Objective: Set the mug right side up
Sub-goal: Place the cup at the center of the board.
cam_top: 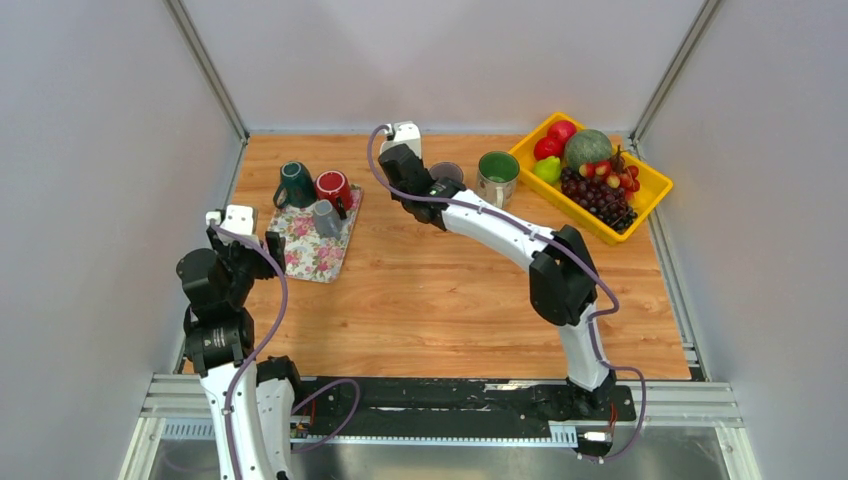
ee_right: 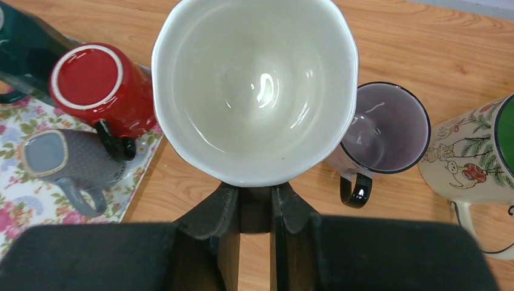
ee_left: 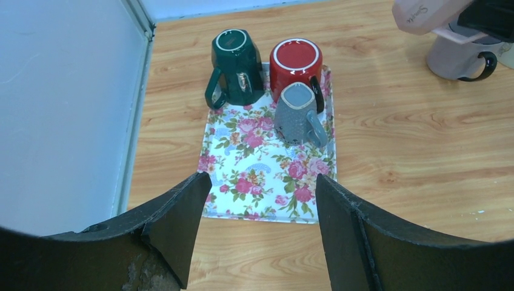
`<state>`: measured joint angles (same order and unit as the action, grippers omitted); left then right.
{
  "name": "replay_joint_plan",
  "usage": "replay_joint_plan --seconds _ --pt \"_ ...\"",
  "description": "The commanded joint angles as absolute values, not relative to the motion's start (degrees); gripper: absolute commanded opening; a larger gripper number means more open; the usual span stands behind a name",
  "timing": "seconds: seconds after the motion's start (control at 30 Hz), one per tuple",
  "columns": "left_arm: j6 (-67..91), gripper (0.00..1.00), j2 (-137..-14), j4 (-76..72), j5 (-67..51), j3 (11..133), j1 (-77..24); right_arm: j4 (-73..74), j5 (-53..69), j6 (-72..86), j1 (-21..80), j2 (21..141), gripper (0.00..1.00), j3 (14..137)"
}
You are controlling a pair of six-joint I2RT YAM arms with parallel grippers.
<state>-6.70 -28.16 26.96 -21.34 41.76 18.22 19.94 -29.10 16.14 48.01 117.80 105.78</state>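
My right gripper (ee_right: pixel 255 197) is shut on the handle of a pale pink mug (ee_right: pixel 254 85) with a white inside. The mug's open mouth faces the wrist camera. It hangs above the table, just left of the upright purple mug (ee_right: pixel 382 130). The same pale mug shows at the top right of the left wrist view (ee_left: pixel 424 15), lifted off the wood. In the top view my right gripper (cam_top: pixel 400 165) covers it. My left gripper (ee_left: pixel 260 182) is open and empty, just left of the floral tray (ee_left: pixel 254 188).
On the tray a dark green mug (ee_left: pixel 235 63), a red mug (ee_left: pixel 295 63) and a grey mug (ee_left: pixel 297 115) stand upside down. A cream mug with a green inside (cam_top: pixel 497 177) stands upright. A yellow fruit basket (cam_top: pixel 650 190) sits at the back right.
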Motion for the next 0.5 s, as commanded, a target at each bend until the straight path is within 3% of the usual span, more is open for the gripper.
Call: replay_joint_plan --seconds 0.0,0.47 --pt "-5.61 0.75 -28.0 24.67 -21.97 41.58 19.26 16.8 -37.74 16.29 49.26 120.05 0.0 113.67" --pt "-5.27 0.75 -27.34 24.44 -22.04 40.88 20.86 22.87 -40.5 24.31 49.31 129.5 0.0 122.98"
